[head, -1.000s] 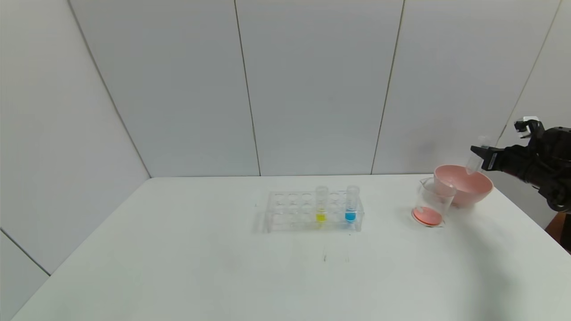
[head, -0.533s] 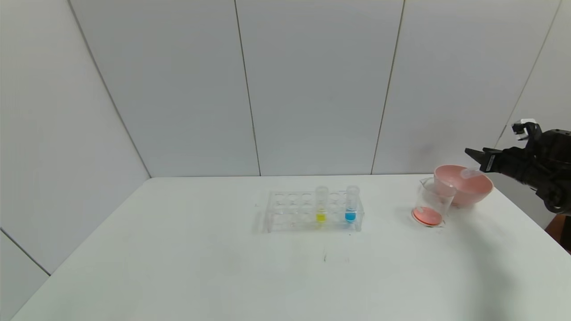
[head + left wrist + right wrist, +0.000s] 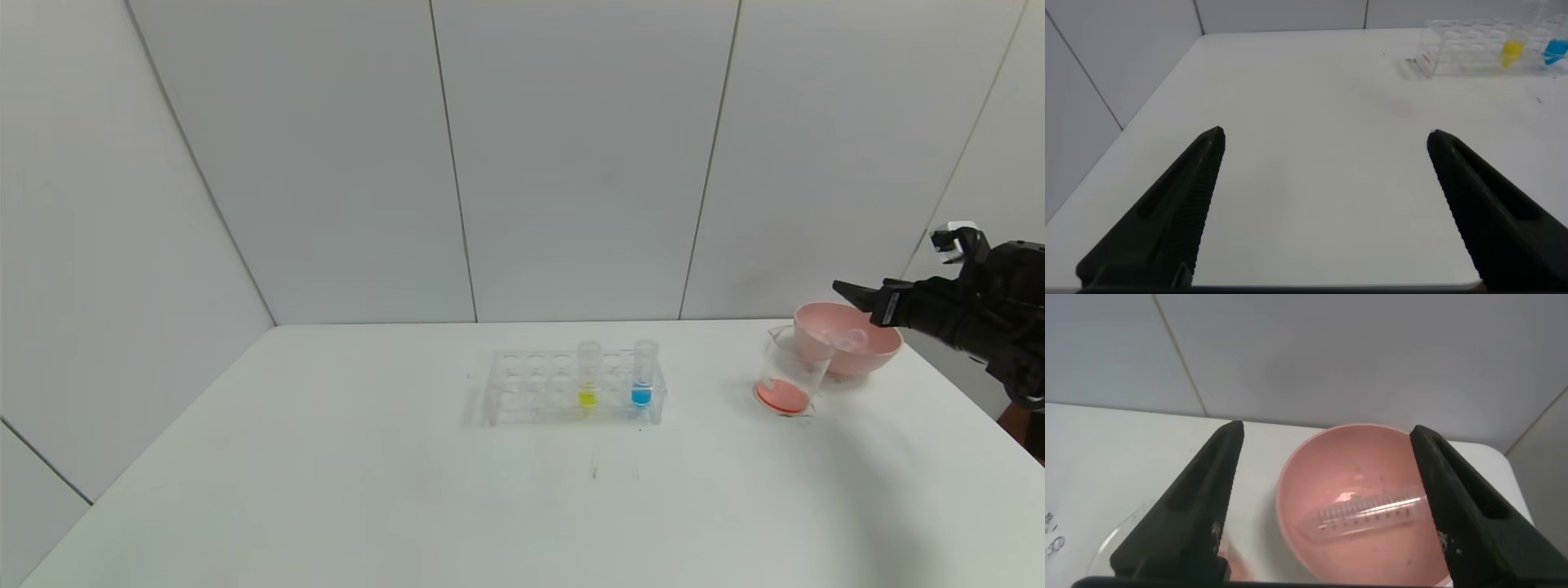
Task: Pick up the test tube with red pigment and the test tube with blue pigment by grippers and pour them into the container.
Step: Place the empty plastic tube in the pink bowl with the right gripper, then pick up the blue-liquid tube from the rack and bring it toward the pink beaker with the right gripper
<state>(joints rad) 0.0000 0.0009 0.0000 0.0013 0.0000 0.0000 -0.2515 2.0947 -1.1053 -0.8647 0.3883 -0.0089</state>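
My right gripper (image 3: 849, 290) is open and empty, hovering above the pink bowl (image 3: 878, 347); in the right wrist view its fingers (image 3: 1327, 429) stand wide apart over the bowl (image 3: 1306, 474). A clear empty tube (image 3: 1368, 513) lies on its side inside the bowl, also seen in the head view (image 3: 849, 339). No tube holding red liquid shows. The glass beaker (image 3: 788, 376) next to the bowl holds orange-red liquid. The blue tube (image 3: 643, 376) stands upright in the clear rack (image 3: 531, 384). My left gripper (image 3: 1325, 133) is open and empty over the table's left part.
A yellow tube (image 3: 588, 377) stands in the rack beside the blue one; both also show in the left wrist view, yellow (image 3: 1512, 51) and blue (image 3: 1553, 51). The white table (image 3: 408, 490) meets grey wall panels behind. The table's right edge runs just past the bowl.
My right gripper held the empty tube above the bowl, then opened. The tube dropped and now lies in the pink bowl. The gripper shifted slightly left.
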